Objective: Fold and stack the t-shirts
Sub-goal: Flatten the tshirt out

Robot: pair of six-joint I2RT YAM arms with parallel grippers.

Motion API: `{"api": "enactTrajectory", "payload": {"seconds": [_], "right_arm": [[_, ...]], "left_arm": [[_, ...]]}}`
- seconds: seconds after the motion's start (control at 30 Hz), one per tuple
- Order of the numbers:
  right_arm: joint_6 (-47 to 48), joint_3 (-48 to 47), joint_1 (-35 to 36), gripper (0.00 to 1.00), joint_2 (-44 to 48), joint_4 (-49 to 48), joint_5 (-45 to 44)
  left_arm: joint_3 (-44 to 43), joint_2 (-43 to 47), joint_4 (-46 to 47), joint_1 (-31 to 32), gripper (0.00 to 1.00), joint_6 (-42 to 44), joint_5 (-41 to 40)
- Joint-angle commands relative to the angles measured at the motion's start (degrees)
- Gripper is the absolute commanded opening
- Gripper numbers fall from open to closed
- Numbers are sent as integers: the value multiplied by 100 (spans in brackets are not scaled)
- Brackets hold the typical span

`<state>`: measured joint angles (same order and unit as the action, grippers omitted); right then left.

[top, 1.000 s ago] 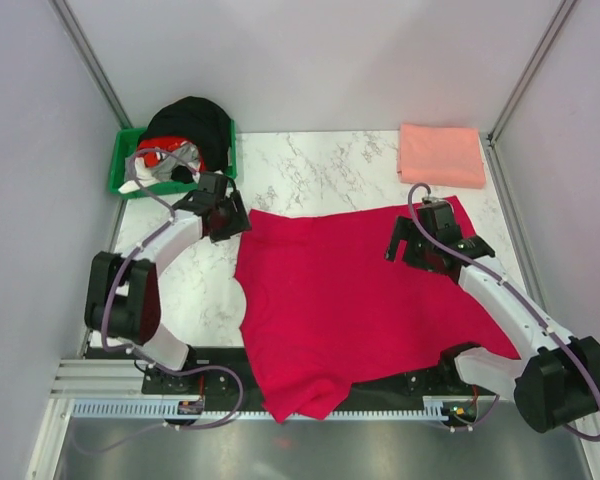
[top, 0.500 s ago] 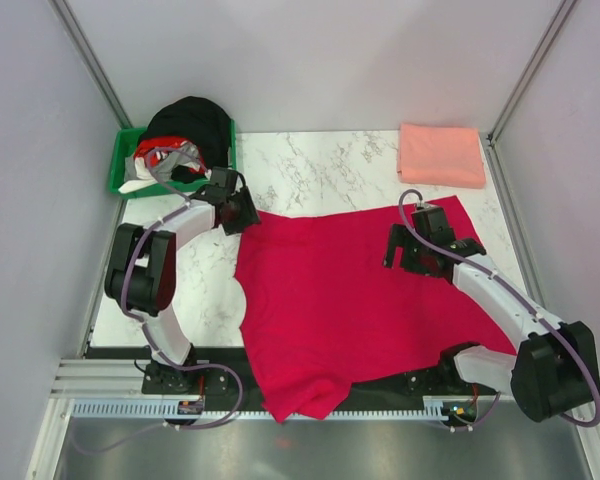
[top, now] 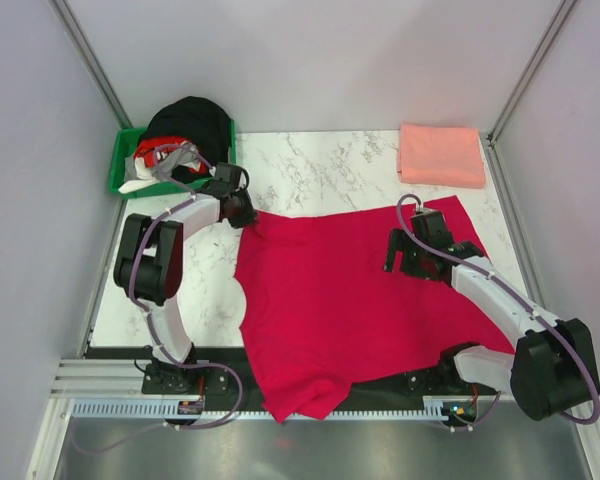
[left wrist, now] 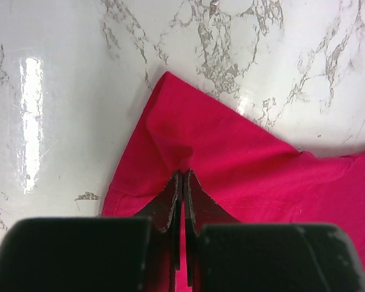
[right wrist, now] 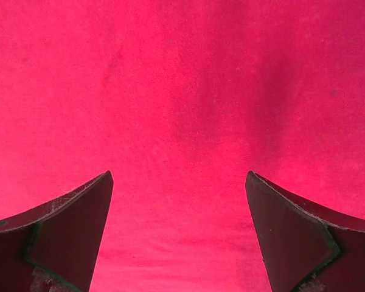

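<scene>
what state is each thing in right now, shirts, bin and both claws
red t-shirt, unfolded, spread on the table, near end over the edge
pink t-shirt, folded, far right corner
green bin, filled with heaped clothes
left claw, shut, pinching the red t-shirt's far left corner
right claw, open, over the red t-shirt

Over in the back-left corner, the green bin is sitting on the white marble desk, and it is overflowing. A black cloth is heaping up above the rim, with a tangle of grey, white and red fabric bunching at its near side. Pale grey panels are closing in the desk on three sides, with metal posts slanting up at the back corners. Along the near edge a ribbed aluminium rail is running across. In the left wrist view, a streak of glare is shining off the marble.
</scene>
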<state>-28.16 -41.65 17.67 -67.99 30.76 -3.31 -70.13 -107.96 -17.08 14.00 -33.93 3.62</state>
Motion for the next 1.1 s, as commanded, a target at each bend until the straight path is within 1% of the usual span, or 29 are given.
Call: {"api": "enactTrajectory", "payload": {"seconds": [0.0,0.1,0.17,0.2,0.23,0.27,0.3,0.33,0.37,0.4,0.43,0.47,0.5,0.53,0.57,0.6,0.63,0.7,0.73,0.77,0.8,0.83,0.87,0.9,0.93,0.97,1.0,1.07], "right_arm": [[92,-1,17,98,31,-150,-108],[109,-27,17,98,-48,-150,-135],[100,-54,8,98,-109,-193,-143],[109,-71,17,98,-171,-202,-126],[109,-89,17,98,-206,-202,-117],[109,-124,8,98,-267,-220,-108],[74,-142,17,98,-294,-220,-82],[65,-159,17,98,-312,-211,-38],[57,-194,17,98,-329,-220,-3],[48,-212,17,98,-321,-220,23],[39,-238,8,98,-303,-203,67],[48,-265,8,98,-268,-168,67],[48,-274,8,98,-242,-141,67],[48,-274,8,98,-207,-141,41],[91,-239,8,98,-154,-123,32],[100,-221,8,98,-162,-123,-2],[109,-221,8,98,-180,-132,-12],[118,-247,8,98,-276,-141,23],[118,-291,17,98,-311,-150,32],[109,-317,17,98,-355,-150,32],[101,-344,8,98,-364,-167,24],[100,-396,8,98,-373,-167,-3],[109,-431,17,98,-382,-158,-55],[118,-467,8,98,-391,-158,-169],[135,-554,8,98,-417,-158,-196],[162,-607,0,98,-504,-150,-240],[171,-677,-1,98,-583,-141,-301],[188,-967,-18,98,-898,17,-450]], "left_arm": [[-185,170,73,15,2,-26,-10],[-606,206,-137,15,2,-26,-80],[-1360,22,-495,-20,2,-69,-177],[-1711,-310,-663,-55,2,-96,-168],[-2594,-574,-856,-99,2,-131,-160],[-3090,-847,-1259,-177,2,-209,-168],[-3608,-1493,-1428,-213,3,-262,-142],[-4736,-1856,-1647,-257,6,-350,49],[-5356,-2217,-1867,-327,9,-403,191],[-5963,-2977,-2313,-362,32,-456,349],[-6969,-3229,-2474,-398,59,-500,742],[-7266,-3405,-2580,-415,70,-518,859],[-7356,-3407,-2598,-416,72,-535,877],[-7140,-3172,-2564,-398,81,-535,869],[-6929,-2987,-2494,-346,96,-379,843],[-6666,-2794,-2415,-319,100,-308,825],[-6124,-2331,-2292,-293,100,-150,860],[-5585,-1845,-2273,-196,100,70,782],[-4990,-1608,-2247,-135,100,280,520],[-4671,-1100,-2230,-13,100,378,369],[-4346,-869,-2203,67,100,457,237],[-3708,-641,-2186,146,100,597,-25],[-3362,-177,-2090,321,100,624,-167],[-3019,10,-2002,401,99,642,-264],[-2372,221,-1896,471,99,651,-335],[-2061,388,-1660,611,98,608,-344],[-1518,642,-1528,674,98,555,-344],[-1110,776,-1325,814,97,371,-283]]}}
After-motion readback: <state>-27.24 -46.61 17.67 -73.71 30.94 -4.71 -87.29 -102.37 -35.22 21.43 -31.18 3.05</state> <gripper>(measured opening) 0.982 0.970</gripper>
